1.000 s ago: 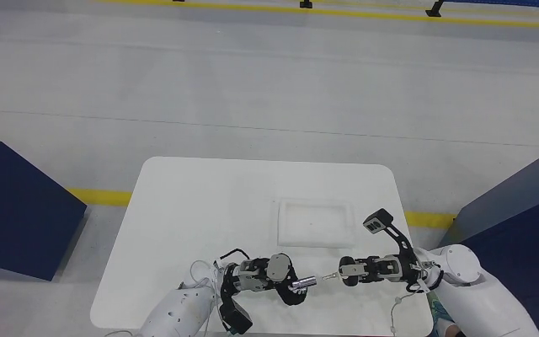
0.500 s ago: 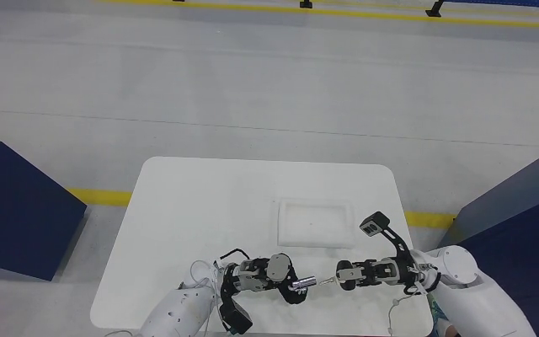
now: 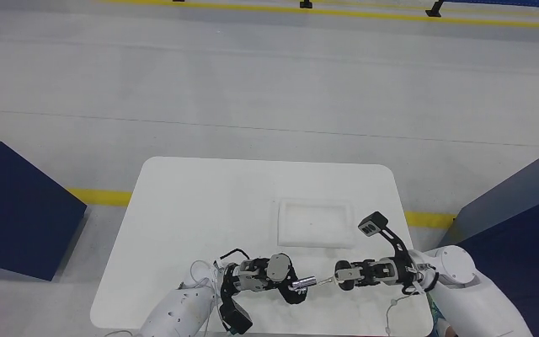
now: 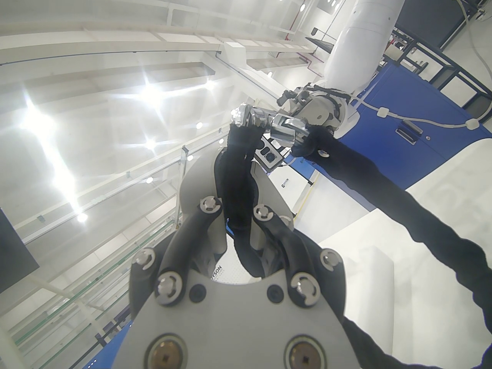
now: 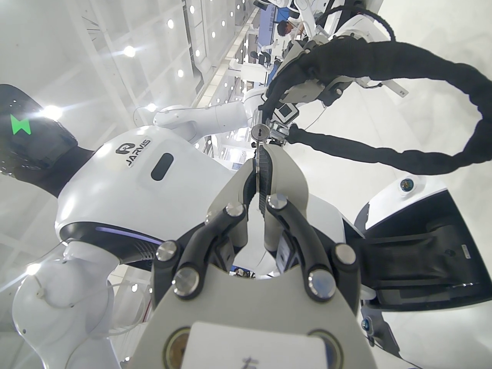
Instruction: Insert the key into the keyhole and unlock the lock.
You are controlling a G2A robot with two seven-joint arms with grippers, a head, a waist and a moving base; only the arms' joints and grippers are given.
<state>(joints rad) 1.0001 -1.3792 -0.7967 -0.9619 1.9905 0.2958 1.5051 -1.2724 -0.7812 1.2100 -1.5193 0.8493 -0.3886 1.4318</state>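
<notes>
One white surface carries a shallow white tray towards its right side. Both arms meet over the near strip of the surface, between the tray and the robot.

The lock has a short chrome body with a long cable in a black sleeve that swings out in a wide loop and comes back to the body. The left claw is pressed together on the sleeved cable just behind the chrome body. That leaves the body sticking out past its fingertips, lying roughly level and pointing towards the other arm.

The right claw faces it from the opposite side, its pads pressed together and pinching the key. From above, the key shows as a thin bright sliver spanning the small gap between this claw and the end of the lock. In the right wrist view the key is edge-on and hard to make out. The round keyhole sits straight ahead of the fingertips. The key's tip is at the keyhole, but I cannot tell whether it has gone in.
</notes>
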